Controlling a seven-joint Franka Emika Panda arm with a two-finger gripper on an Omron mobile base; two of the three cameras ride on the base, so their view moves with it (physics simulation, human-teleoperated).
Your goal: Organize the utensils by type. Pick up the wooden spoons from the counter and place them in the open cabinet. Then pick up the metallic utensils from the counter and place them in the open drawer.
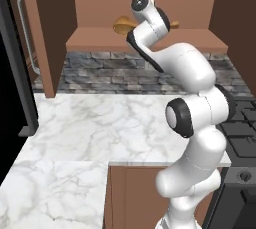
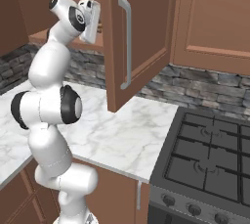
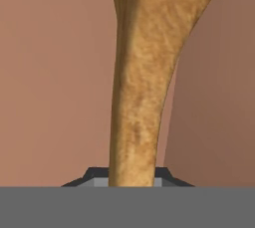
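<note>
Grey stone backsplash [image 1: 125,73], black gas stove [image 2: 210,164], brown wall cabinets [image 2: 215,17].

Golden-brown wooden spoon [image 3: 142,82] held over open cabinet [image 1: 145,38] shelf, marble counter [image 1: 100,128] below

— What's behind the worktop?
— A grey stone backsplash [image 2: 195,87] running along the wall.
— And to the right?
— A black gas stove [image 2: 210,162] with grates, knobs [image 2: 194,209] along its front edge.
— Above it?
— Brown wall cabinets [image 2: 215,17]; one open door [image 2: 128,37] with a long silver bar handle [image 2: 127,42].
— On the left?
— A dark tall appliance [image 1: 15,88].
</note>
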